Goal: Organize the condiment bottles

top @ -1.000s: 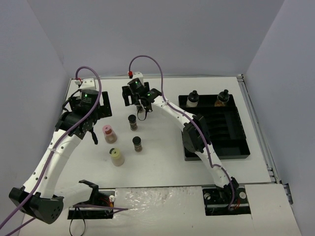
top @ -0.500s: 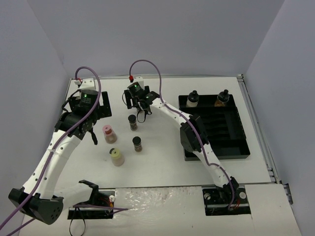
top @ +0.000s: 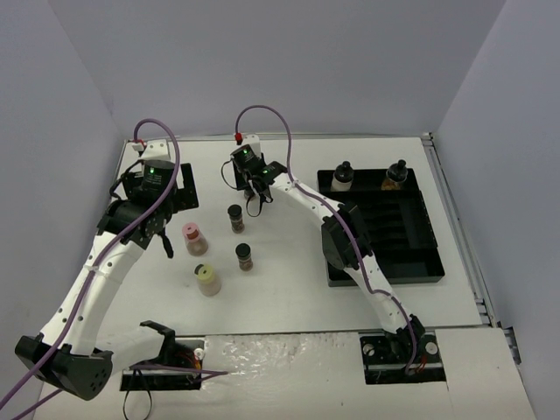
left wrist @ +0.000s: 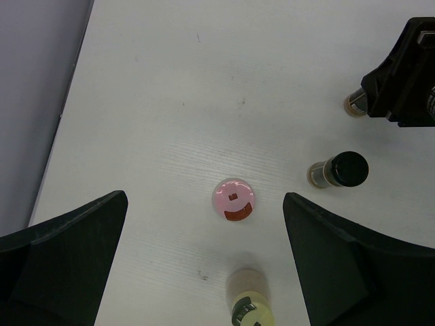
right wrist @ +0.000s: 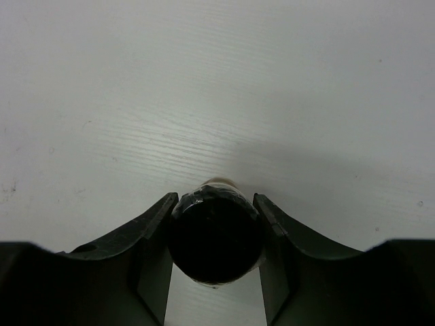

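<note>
- Right wrist view: the right gripper [right wrist: 215,204] was clamped on a small clear jar with a glossy round black cap [right wrist: 215,239]. One dark finger pressed each side at cap height.
- The jar stood upright on the white, faintly grained table [right wrist: 217,81], and its pale base showed just ahead of the fingertips.
- I judged this jar light, rigid and smooth-walled, so apt to slip or twist in the pads. Glass or plastic was hard to tell from here, so it called for a gentle set-down. A hold lower down, on the body under the cap, looked surer.
- Left wrist view: the left gripper [left wrist: 204,198] hung with its fingers spread wide, holding nothing.
- A pink-capped jar [left wrist: 233,200] stood below and between those fingers, untouched. A pale-yellow-capped jar [left wrist: 250,311] stood nearer the wrist.
- A black-capped jar of brown contents [left wrist: 338,171] sat just outside the finger on the view's right.
- Top view: a black slotted plastic tray [top: 402,241] lay well apart from the right gripper, to its right.
- Two black-capped jars, one pale [top: 342,175] and one amber [top: 396,175], stood in the tray's far slots.
- Another brown loose jar [top: 245,255] stood near the pink-capped one.
</note>
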Motion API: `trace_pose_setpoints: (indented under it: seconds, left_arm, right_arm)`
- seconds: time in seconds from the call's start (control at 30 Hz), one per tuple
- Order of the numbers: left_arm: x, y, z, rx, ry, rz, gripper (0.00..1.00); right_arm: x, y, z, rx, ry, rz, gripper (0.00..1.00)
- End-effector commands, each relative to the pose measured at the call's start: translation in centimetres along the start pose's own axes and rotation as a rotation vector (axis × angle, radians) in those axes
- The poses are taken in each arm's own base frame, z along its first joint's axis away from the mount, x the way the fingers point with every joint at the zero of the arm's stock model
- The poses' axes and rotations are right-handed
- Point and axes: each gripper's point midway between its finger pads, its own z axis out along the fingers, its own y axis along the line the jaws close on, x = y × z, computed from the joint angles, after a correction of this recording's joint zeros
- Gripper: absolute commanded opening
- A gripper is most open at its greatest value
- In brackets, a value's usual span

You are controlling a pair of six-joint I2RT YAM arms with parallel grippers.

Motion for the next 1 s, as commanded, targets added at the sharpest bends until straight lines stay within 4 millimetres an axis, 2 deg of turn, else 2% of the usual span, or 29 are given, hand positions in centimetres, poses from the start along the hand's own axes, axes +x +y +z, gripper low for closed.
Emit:
trace_pose_setpoints:
  seconds: [0.0,0.03,0.13,0.3,0.43,0.5,0.63,0.77,0.83,0.87,0.9,0.97]
  left_arm:
    - [-2.5,0.0,-0.8,0.008,-0.087,-0.03,0.97]
    - [-2.5,0.0,-0.8,0.007,-0.087,-0.03,0.97]
    - [-2.2,0.0,-0.6,0.002,-0.083,-0.03,0.97]
    - [-1.9,0.0,-0.3,0.002,-0.079,-0.036,0.97]
    - [-1.4,-0.3,0.1,0.007,-0.069,-0.04,0.97]
    - [-1.2,-0.3,0.3,0.008,-0.067,-0.042,0.97]
    - [-1.0,-0.4,0.5,0.009,-0.063,-0.038,0.97]
    - [-0.7,-0.4,0.7,0.008,-0.059,-0.037,0.97]
    - [-0.7,-0.4,0.8,0.01,-0.059,-0.038,0.97]
    - [-0.7,-0.4,0.8,0.011,-0.059,-0.039,0.97]
    - [-0.7,-0.4,0.9,0.011,-0.059,-0.04,0.97]
    - [-0.6,-0.4,0.9,0.015,-0.056,-0.043,0.97]
  right_arm:
    - [-2.8,-0.5,-1.3,0.011,-0.069,0.024,0.05]
    - [-2.7,-0.6,-1.4,0.013,-0.067,0.022,0.0]
    - [-2.7,-0.8,-1.8,0.016,-0.067,0.017,0.0]
    - [-4.0,-0.8,-3.7,0.011,-0.09,0.013,0.0]
    - [-6.6,-1.2,-6.6,0.01,-0.141,0.021,0.0]
    - [-6.9,-1.5,-7.2,0.019,-0.149,0.019,0.0]
    - [-8.7,-3.0,-10.2,0.055,-0.193,0.027,0.0]
    - [-8.7,-5.5,-12.9,0.115,-0.204,0.048,0.0]
    - [-9.1,-7.8,-14.4,0.155,-0.219,0.089,0.0]
    - [-8.9,-9.1,-15.0,0.175,-0.218,0.113,0.0]
    - [-7.8,-10.4,-15.0,0.198,-0.198,0.137,0.0]
    - [-7.9,-13.5,-16.4,0.234,-0.216,0.198,0.0]
